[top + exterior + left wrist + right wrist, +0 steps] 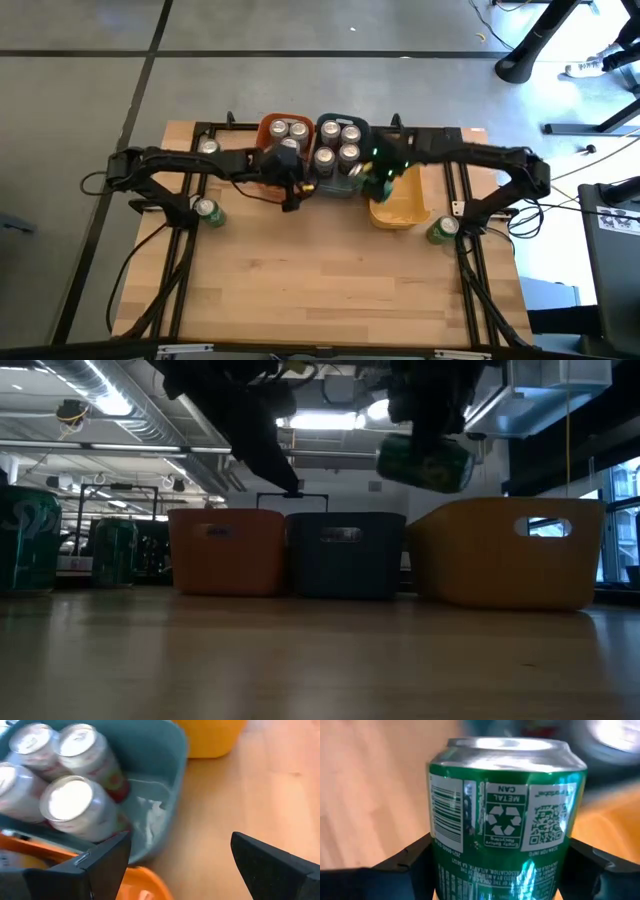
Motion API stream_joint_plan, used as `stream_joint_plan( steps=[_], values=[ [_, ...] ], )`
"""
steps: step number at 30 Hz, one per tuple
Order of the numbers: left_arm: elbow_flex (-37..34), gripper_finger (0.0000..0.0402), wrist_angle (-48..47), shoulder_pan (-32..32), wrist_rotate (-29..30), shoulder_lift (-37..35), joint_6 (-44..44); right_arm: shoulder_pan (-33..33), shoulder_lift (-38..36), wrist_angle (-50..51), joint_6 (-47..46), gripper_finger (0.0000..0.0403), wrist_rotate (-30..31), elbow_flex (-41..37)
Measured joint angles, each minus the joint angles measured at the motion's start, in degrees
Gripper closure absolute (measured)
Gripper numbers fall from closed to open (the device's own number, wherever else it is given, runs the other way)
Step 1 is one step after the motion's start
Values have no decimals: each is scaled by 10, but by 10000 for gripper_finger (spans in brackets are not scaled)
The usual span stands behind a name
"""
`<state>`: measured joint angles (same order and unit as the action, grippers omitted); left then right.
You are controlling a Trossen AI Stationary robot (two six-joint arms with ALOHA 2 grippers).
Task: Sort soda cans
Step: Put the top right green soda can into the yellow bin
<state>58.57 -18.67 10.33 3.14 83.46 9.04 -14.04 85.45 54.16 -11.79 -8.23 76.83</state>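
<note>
Low view: three plastic bins stand in a row on the wooden table (pixel 320 660): orange bin (pixel 227 551), grey-blue bin (pixel 346 554), yellow bin (pixel 510 552). A green metal soda can (pixel 424 464) hangs tilted above the yellow bin, held by the right gripper (pixel 430 415). Two green cans (pixel 30 540) stand at far left.

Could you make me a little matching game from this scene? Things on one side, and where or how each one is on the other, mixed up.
Things:
1. orange bin
2. grey-blue bin
3. yellow bin
4. right claw

Places or states:
A. in the middle of the row of bins, silver-topped cans standing in it
B. closed on a green can, held in the air
C. at the left end of the row in the high view
D. at the right end of the row in the high view

Pairs: 1-C, 2-A, 3-D, 4-B
</note>
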Motion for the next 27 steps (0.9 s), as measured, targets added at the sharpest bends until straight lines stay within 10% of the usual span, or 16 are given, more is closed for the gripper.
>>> stream_joint_plan(
  steps=[14, 27],
  values=[
    [-2, 70, -25, -167, 71, 0, -173, 217, 31, -362, -105, 105, 82, -163],
    [-106, 70, 231, -267, 132, -1, -340, 312, 126, -466, -106, 105, 213, -171]
  ],
)
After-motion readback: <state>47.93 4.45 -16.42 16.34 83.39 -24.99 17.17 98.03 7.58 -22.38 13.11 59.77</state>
